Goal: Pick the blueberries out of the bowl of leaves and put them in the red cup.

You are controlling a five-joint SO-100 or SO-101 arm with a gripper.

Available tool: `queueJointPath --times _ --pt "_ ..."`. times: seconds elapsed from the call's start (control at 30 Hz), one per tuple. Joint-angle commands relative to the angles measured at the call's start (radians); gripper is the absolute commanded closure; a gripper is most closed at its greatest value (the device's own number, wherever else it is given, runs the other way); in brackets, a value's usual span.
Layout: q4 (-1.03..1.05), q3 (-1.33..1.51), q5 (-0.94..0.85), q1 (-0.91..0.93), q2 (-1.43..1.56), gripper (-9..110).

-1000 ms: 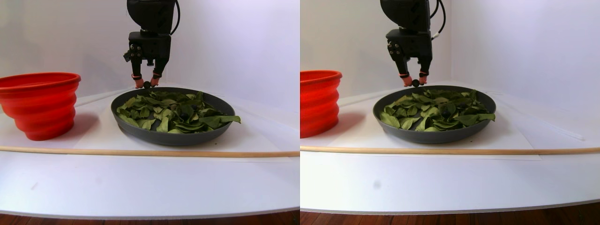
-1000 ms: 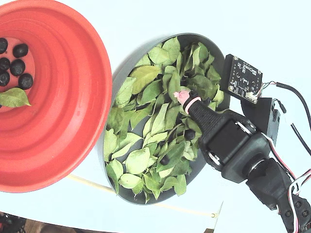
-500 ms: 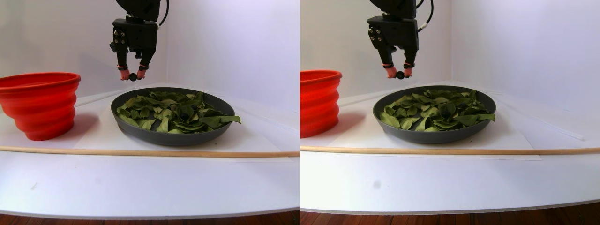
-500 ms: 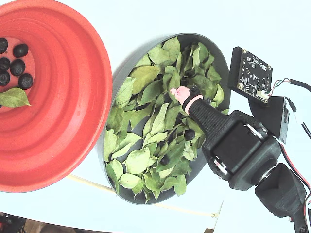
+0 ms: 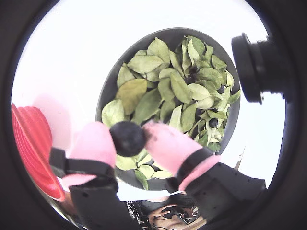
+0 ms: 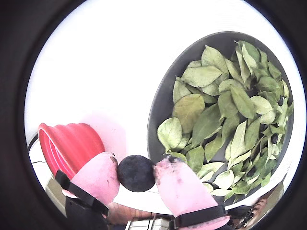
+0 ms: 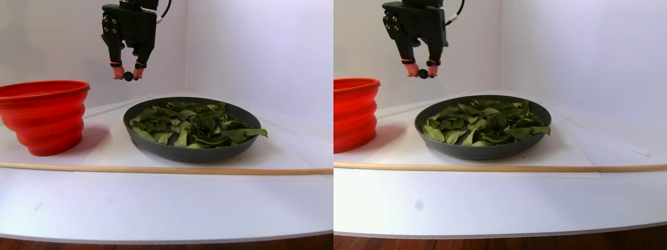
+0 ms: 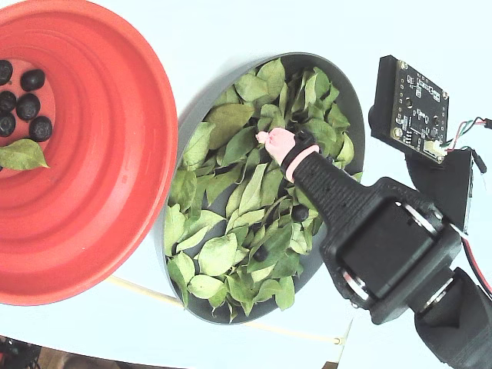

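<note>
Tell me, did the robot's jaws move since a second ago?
Yes. In the stereo pair view the gripper, shut on a blueberry, has risen above the bowl and shifted left toward the red cup.

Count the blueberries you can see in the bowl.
2 in the fixed view: one blueberry near the middle of the bowl, another lower left of it, both among the leaves. More may lie hidden under leaves.
</note>
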Motion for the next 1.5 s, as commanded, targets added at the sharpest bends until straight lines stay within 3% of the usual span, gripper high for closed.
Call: queueJointPath --times 0.0,1.47 --pt "0.006 -0.009 0.008 -0.028 0.110 89" --pt "0.143 0.083 0.261 -0.304 0.276 88"
